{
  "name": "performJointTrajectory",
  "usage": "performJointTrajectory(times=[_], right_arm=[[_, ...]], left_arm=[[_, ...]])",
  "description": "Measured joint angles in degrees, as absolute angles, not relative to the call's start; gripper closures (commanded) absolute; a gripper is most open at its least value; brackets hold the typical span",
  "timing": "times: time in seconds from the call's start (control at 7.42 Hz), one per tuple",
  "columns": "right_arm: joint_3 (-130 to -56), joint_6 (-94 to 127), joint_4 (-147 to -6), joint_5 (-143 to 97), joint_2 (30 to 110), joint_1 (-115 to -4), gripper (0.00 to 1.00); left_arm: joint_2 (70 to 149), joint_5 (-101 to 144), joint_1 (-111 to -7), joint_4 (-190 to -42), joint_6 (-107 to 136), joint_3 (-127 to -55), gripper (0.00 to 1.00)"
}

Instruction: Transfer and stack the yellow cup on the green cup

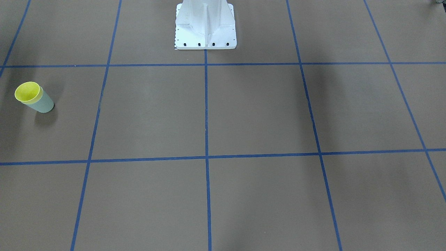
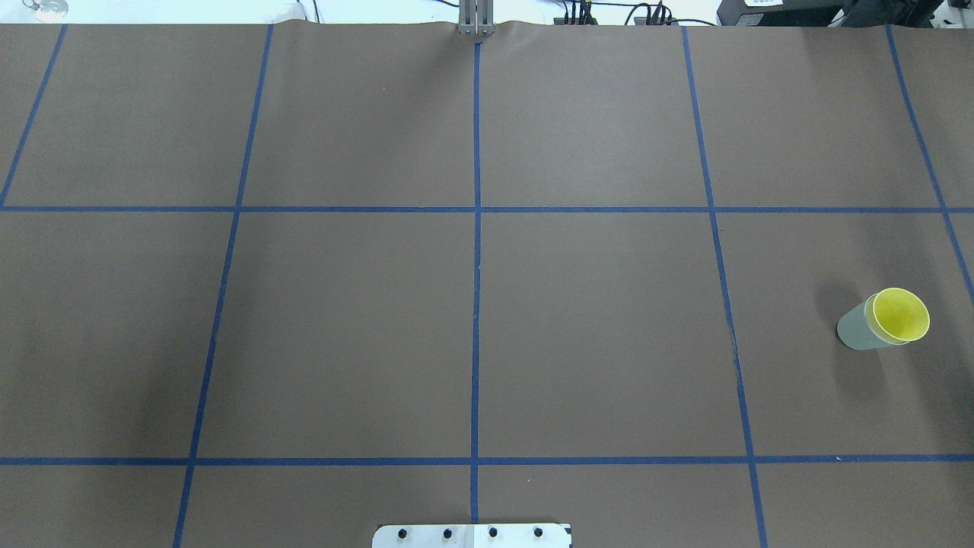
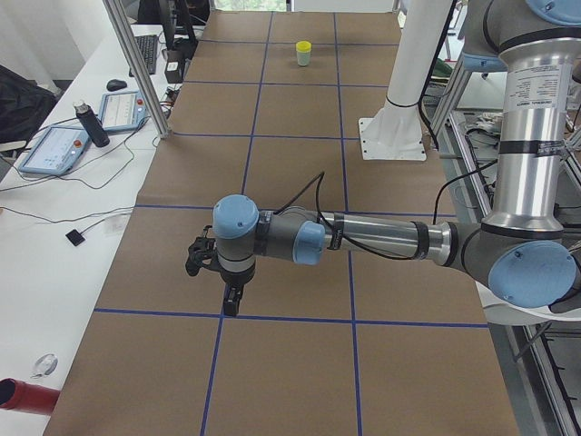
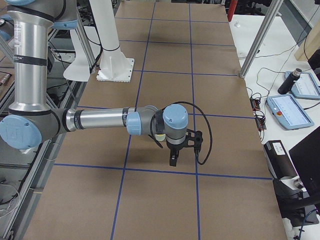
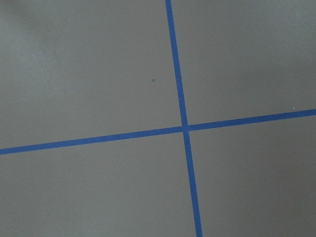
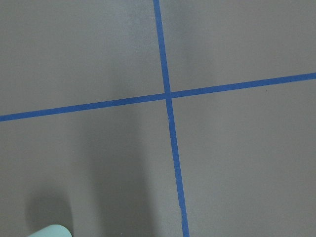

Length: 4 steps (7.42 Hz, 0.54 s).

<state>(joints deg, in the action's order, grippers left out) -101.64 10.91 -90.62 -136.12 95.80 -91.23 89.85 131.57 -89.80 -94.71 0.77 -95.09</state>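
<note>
Finding: the yellow cup is seated inside the green cup, with only a narrow yellow band showing above the green rim. In the overhead view the pair stands at about 3 o'clock from the centre of the table, near its right end. It looks upright in the left side view, with nothing touching it.

The left gripper is seen only from the left end of the table, hanging high above a blue tape line. The right gripper is seen only from the right end, high over the paper. It cannot be told from these views whether either set of fingers is released or clenched. No cup is seen in either. A pale green sliver at 7 o'clock in the right wrist view is probably the stack.

Judgement: stacking is taken as complete, and only parking of the arms is left.

Recommendation: since the right wrist is judged to be near the stack, any lift should be made straight up before travel. A sideways sweep at cup height should be avoided, because light nested tumblers are easily tipped. The seating should be confirmed as level.
</note>
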Motion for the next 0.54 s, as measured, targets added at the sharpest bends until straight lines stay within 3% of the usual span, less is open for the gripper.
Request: performJointTrajectory(times=[0.54], right_arm=[[-100.2, 11.0, -90.6, -136.0, 95.7, -91.2, 0.01]], left_arm=[[89.8, 131.5, -89.7, -94.5, 1.1, -94.6, 0.00]])
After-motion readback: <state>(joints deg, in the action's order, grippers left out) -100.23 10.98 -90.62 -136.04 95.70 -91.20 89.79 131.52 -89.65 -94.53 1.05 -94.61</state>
